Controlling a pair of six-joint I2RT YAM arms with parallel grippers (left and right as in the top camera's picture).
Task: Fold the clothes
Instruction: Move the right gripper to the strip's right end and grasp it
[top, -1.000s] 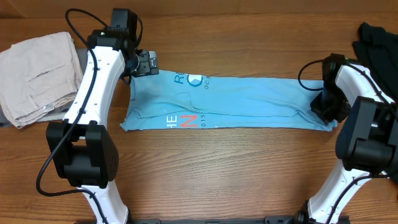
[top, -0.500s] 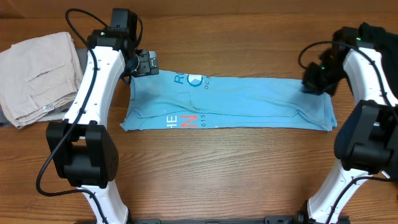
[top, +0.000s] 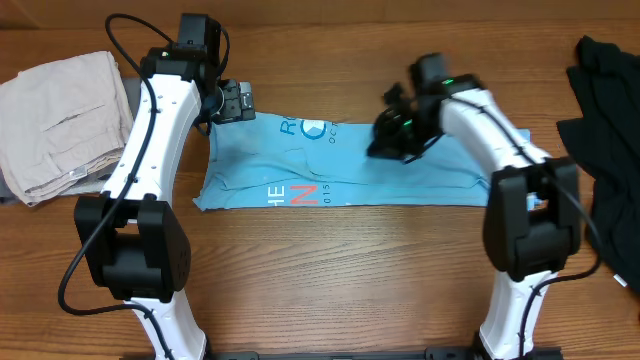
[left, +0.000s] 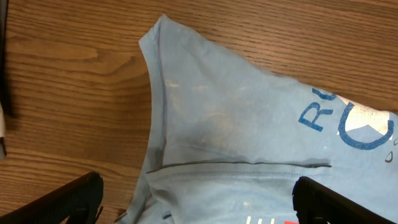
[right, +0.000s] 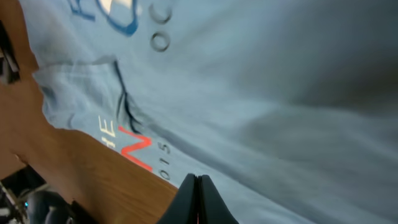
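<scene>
The light blue T-shirt lies flat as a long folded strip across the table, with red-and-white lettering near its front left edge. My left gripper is open at the shirt's far left corner, and its fingers straddle the cloth in the left wrist view, where the T-shirt covers only the right and lower part of the frame. My right gripper is shut low over the shirt's middle. In the right wrist view its fingers press together with no cloth seen between them, above the blurred T-shirt.
Beige khaki trousers lie folded at the far left. A black garment is piled at the right edge. Bare wood runs along the front of the table.
My right gripper has swept from the shirt's right end up and then left, to above the shirt's middle. The left arm has not moved.
</scene>
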